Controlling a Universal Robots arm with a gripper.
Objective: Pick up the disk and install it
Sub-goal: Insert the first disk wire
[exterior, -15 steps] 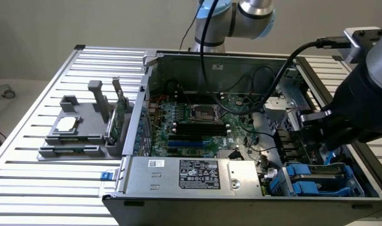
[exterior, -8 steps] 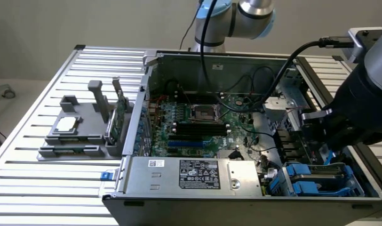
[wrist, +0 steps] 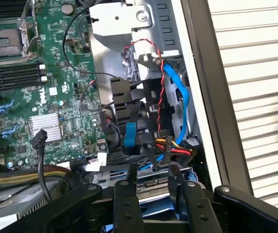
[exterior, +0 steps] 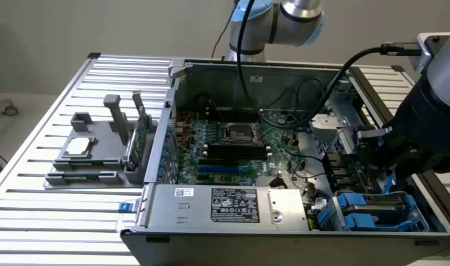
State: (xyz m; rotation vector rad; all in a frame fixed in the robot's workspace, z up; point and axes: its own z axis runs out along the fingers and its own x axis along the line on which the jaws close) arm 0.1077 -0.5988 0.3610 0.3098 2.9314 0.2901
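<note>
Claw [wrist: 153, 175] fingers stand partly apart on either side of the disk [wrist: 152, 188], apparently clamping its blue-framed edges, though contact is hard to confirm. The disk is near the drive bay [exterior: 424, 221] of the open computer case [exterior: 284, 246], at the exterior view's right, just beside bundled cables [wrist: 165, 145]. The case sits on the slatted counter [exterior: 47, 221].
</note>
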